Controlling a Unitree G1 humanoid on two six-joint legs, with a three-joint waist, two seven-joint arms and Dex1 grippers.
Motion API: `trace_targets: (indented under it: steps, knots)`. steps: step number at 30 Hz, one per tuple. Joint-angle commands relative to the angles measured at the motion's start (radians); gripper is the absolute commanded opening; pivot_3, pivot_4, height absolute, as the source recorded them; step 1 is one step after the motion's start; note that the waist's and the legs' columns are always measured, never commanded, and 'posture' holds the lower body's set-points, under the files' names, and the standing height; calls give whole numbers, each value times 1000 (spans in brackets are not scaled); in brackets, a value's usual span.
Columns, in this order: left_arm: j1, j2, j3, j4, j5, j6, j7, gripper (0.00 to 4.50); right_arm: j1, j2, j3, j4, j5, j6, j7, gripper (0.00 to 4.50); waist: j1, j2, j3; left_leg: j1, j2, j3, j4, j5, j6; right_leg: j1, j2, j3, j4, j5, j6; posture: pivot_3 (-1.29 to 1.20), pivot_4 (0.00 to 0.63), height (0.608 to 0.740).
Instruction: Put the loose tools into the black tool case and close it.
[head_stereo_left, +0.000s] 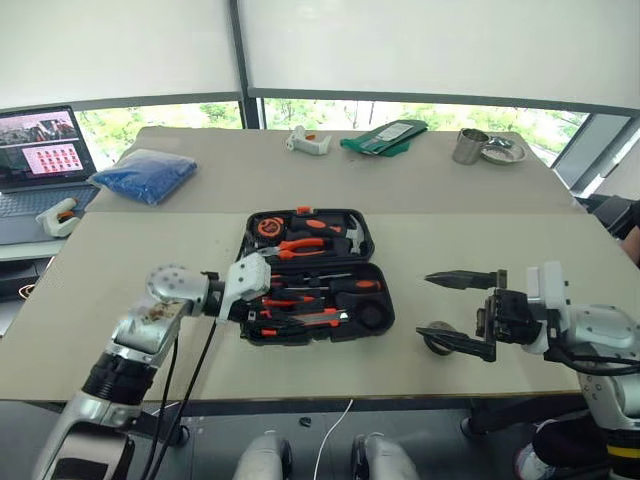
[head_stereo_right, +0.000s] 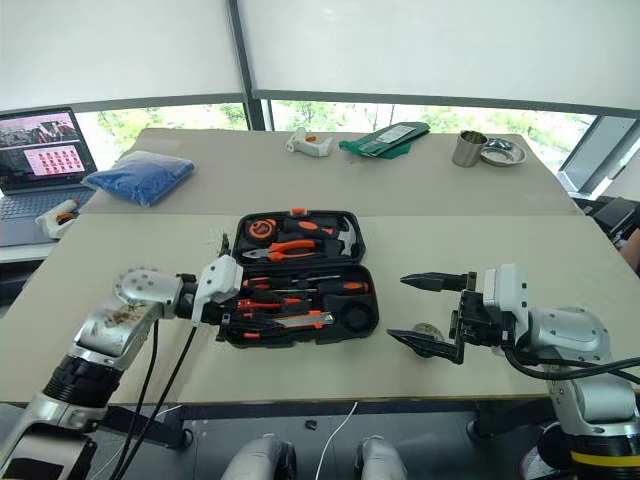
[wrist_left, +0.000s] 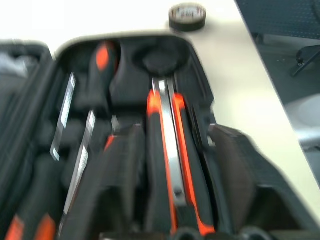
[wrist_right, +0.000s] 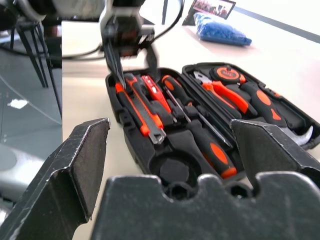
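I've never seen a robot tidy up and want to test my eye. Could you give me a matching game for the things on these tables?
Things:
1. tool case
2. tape roll
3. blue bag
4. metal cup

Places or states:
A. far right, near the window
B. lying open in the middle, tools inside
C. on the table outside the case, by the right end effector
D. far left, near the laptop

Pairs: 1-B, 2-C, 3-D, 4-A
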Motion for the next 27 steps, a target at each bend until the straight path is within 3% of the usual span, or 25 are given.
trace_targets:
  steps: [1,3,9,13,20,23,27]
  knots:
    - [20,-24,-14,19,41,-57,52,628,-17,11,-3,-3,6,-6,-8,4500,1,0,0,0,0,0,0,0,0,0,0,0,0,-1,-2,0,150,740]
    - [25,-37,-24,39,65,-76,73,77,-17,14,-3,1,6,-6,-8,4500,0,0,0,0,0,0,0,0,0,0,0,1,0,-1,-2,0,150,740]
    - [31,-40,-77,67,111,-97,62,77,-10,17,-1,6,6,-5,-7,4500,1,1,-1,3,0,0,0,0,0,4,0,1,0,-1,-2,0,150,740]
    - [23,-44,-112,68,140,69,111,77,0,21,1,-1,6,-3,-13,4500,3,2,-1,9,0,-1,0,0,0,11,-1,0,-1,-3,-5,0,150,740]
    - [47,-50,-164,49,173,111,147,77,18,30,2,-19,7,0,-36,4500,0,8,-5,14,0,-2,-2,-5,-8,16,-2,0,-3,-4,-5,0,150,740]
    - [59,-48,-143,46,156,63,153,77,27,29,-4,-24,7,-4,-44,4500,0,11,-6,16,0,-2,-2,-5,-8,17,-3,0,-2,-4,-5,0,150,740]
    - [68,-86,-24,50,40,-73,140,77,48,19,-46,-25,11,-11,-67,4500,-1,11,-6,16,0,-2,-3,-5,-8,16,-3,0,-3,-4,-5,0,150,740]
